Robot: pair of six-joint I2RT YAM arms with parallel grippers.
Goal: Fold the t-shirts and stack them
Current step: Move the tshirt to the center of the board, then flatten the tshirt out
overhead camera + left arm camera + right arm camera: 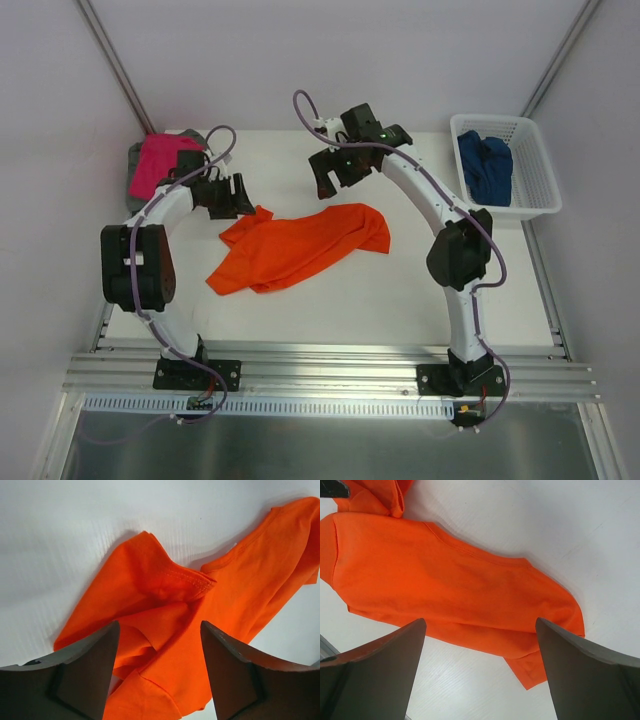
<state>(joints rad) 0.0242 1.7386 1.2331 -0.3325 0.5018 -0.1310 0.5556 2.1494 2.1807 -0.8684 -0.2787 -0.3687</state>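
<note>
orange shirt point(300, 248) lies crumpled mid-table, unfolded. pink shirt point(160, 162) sits on grey shirt point(134, 178) far left, seemingly done; blue shirt point(485, 166) waits in the basket point(537, 203). left claw point(232, 196) and right claw point(326, 186) hang wide, empty, above the orange.

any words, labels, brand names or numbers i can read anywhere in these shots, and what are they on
No readable text in any view.
On the bright orange cloth t-shirt: none, plain, no tag showing.
On the magenta pink t-shirt: none visible.
On the dark blue t-shirt in the white plastic lattice basket: none visible.
On the left arm and right arm: no legible marking, only a small green light on the right one.
</note>
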